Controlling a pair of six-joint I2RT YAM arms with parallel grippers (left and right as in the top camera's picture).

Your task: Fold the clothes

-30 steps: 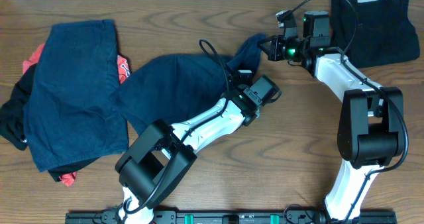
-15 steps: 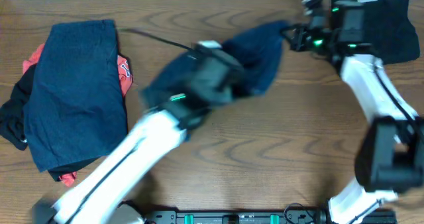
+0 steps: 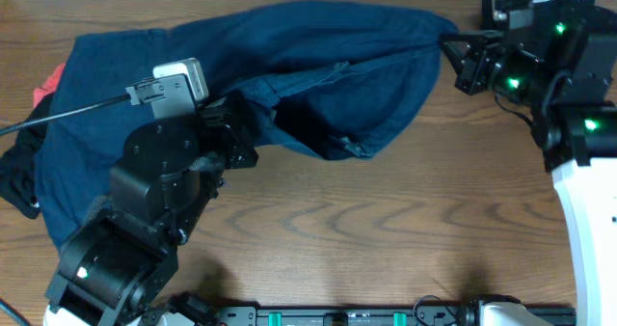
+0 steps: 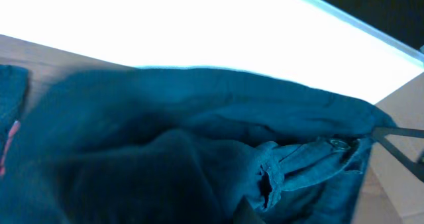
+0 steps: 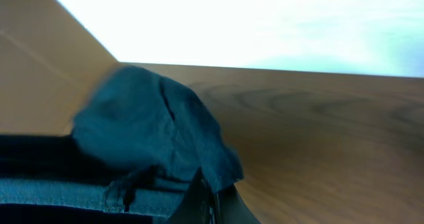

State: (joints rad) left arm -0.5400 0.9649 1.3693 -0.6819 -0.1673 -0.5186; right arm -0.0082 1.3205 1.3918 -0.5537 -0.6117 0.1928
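Observation:
A dark navy garment (image 3: 337, 66) hangs stretched across the back of the table between my two grippers. My left gripper (image 3: 253, 125) is shut on its left end and my right gripper (image 3: 453, 48) on its right corner. The left wrist view is filled with navy cloth (image 4: 165, 151), which bunches into folds; only a dark fingertip (image 4: 246, 214) shows at the bottom edge. In the right wrist view the gripper (image 5: 211, 201) pinches the garment's hem (image 5: 146, 124), lifted above the wooden table (image 5: 318, 138).
A pile of other clothes lies at the left: a navy piece (image 3: 77, 143) on top, a red one (image 3: 46, 83) and a black one (image 3: 14, 186) poking out beneath. My raised left arm (image 3: 159, 196) covers part of the pile.
Both arms have lifted and pulled apart, the left swinging left and the right moving right. The navy garment went from a crumpled heap to a spread, stretched shape between them.

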